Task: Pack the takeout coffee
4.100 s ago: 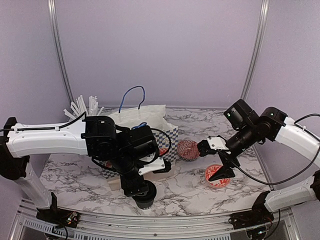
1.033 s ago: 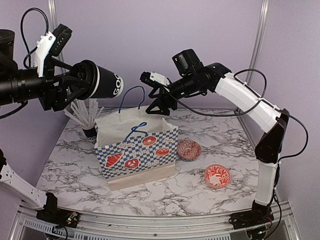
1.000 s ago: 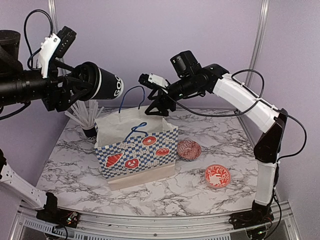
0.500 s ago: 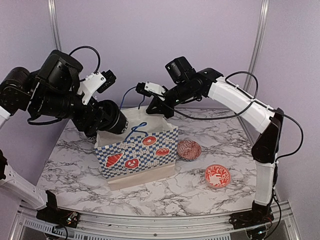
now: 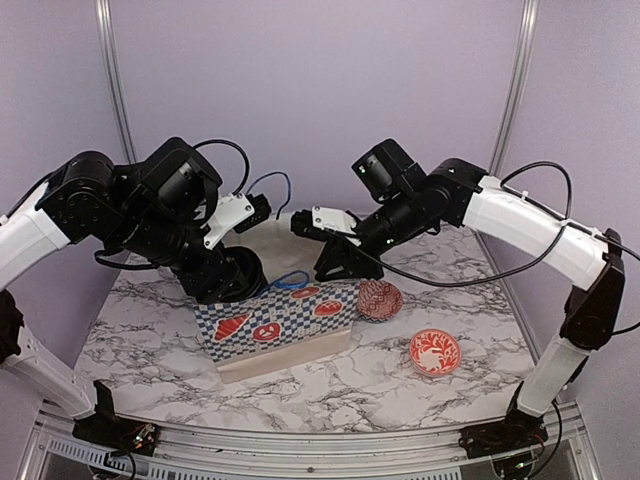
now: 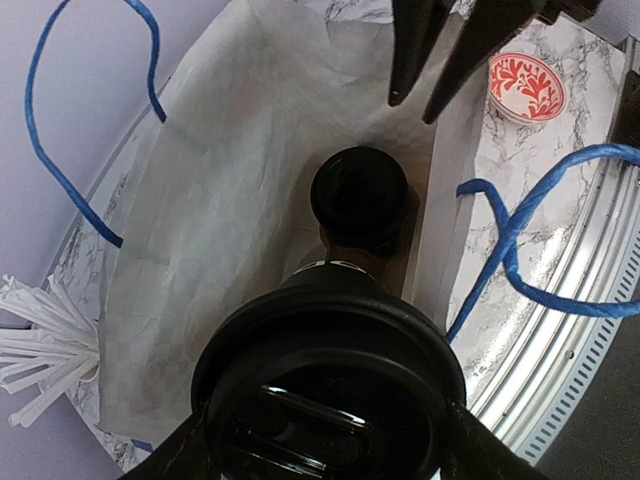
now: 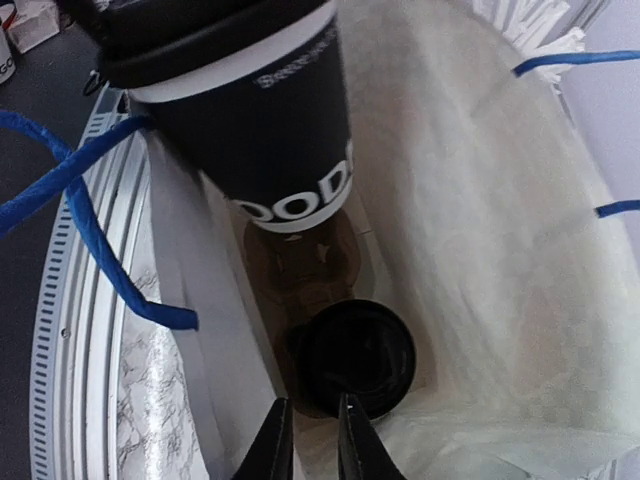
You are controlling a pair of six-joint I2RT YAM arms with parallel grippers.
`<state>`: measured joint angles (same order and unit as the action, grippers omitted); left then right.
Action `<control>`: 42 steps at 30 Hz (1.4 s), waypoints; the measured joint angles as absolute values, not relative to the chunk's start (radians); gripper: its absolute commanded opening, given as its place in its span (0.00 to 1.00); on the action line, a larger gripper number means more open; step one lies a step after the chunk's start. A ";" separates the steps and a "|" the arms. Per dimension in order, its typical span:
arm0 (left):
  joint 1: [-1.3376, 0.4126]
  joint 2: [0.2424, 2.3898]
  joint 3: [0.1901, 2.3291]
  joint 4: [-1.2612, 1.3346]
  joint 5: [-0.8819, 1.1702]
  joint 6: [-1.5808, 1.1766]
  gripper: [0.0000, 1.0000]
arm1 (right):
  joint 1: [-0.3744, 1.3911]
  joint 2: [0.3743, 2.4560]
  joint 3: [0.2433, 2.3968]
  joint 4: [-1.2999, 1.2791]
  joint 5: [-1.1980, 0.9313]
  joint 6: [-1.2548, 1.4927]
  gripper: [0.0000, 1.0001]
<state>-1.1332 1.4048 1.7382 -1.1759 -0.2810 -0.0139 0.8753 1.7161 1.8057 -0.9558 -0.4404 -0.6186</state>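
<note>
The left claw (image 6: pixel 327 458) is clenched around a lidded coffee cup (image 7: pixel 255 120) and holds it inside the mouth of the paper bag (image 5: pixel 290 322), which stands on the desk (image 5: pixel 140 345). A second lidded cup (image 6: pixel 360 195) stands on the bag's bottom, below the held one. The right claw (image 7: pixel 310 440) is at the bag's rim, with its fingers almost together. I cannot tell if it pinches the paper.

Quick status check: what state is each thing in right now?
Bag: open, standing.
Held cup: lidded, partway inside bag.
Second cup: lidded, standing on bag floor.
Left gripper: shut on held cup.
Right gripper: fingers nearly together, grip unclear.
Front bowl: upright, empty.
</note>
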 measured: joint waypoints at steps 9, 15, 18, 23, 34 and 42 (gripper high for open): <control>-1.134 1.426 1.641 -1.148 -0.215 -0.020 0.58 | 1.038 1.632 1.634 -1.028 -0.519 -0.710 0.49; -1.217 1.427 1.600 -1.122 -0.210 -0.038 0.59 | 1.045 1.566 1.689 -1.110 -0.616 -0.761 0.60; -1.295 1.427 1.588 -1.111 -0.214 -0.044 0.58 | 1.031 1.527 1.771 -1.141 -0.651 -0.790 0.62; -1.375 1.434 1.566 -1.096 -0.240 -0.082 0.59 | 0.831 1.452 1.809 -1.123 -0.727 -0.812 0.63; -1.456 1.452 1.517 -1.093 -0.313 -0.151 0.58 | 0.686 1.530 1.641 -0.757 -0.569 -0.658 0.59; -1.492 1.442 1.508 -1.093 -0.389 -0.178 0.58 | 0.723 1.600 1.499 -0.745 -0.552 -0.681 0.59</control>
<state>-1.4921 1.4422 1.5082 -1.0927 -0.3893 -0.1783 0.7231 1.5997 1.4990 -0.7452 -0.5522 -0.6811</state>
